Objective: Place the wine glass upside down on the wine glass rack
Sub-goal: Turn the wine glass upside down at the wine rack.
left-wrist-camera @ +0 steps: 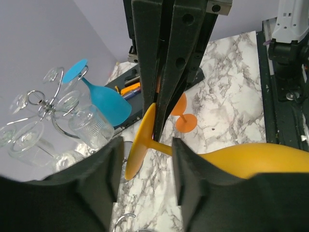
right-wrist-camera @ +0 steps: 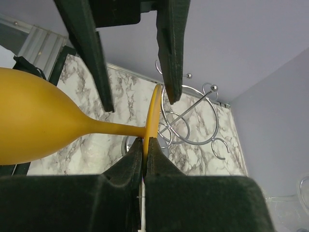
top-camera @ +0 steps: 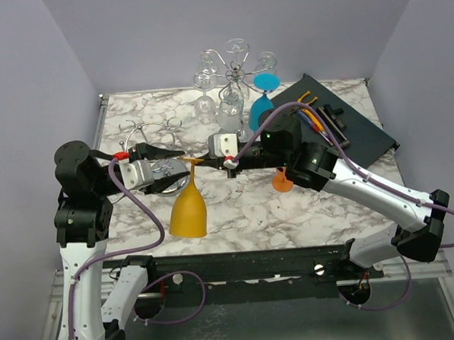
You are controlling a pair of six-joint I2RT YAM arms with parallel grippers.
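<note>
A yellow wine glass [top-camera: 188, 212] hangs bowl down above the marble table. My right gripper [top-camera: 209, 161] is shut on the rim of its round foot; the right wrist view shows the pads [right-wrist-camera: 137, 157] pinching the foot's edge, with the yellow bowl [right-wrist-camera: 38, 121] to the left. My left gripper [top-camera: 178, 166] is open, its fingers above and below the foot and apart from it. In the left wrist view the left gripper [left-wrist-camera: 145, 164] frames the foot of the glass [left-wrist-camera: 140, 145]. An empty wire rack [top-camera: 154, 136] stands behind the left gripper and shows in the right wrist view [right-wrist-camera: 193, 121].
A second wire rack [top-camera: 233, 71] at the back holds several clear glasses and a blue glass [top-camera: 260, 111]; it also shows in the left wrist view [left-wrist-camera: 48, 106]. An orange glass [top-camera: 282, 181] lies under the right arm. A dark tray [top-camera: 354, 125] lies at back right.
</note>
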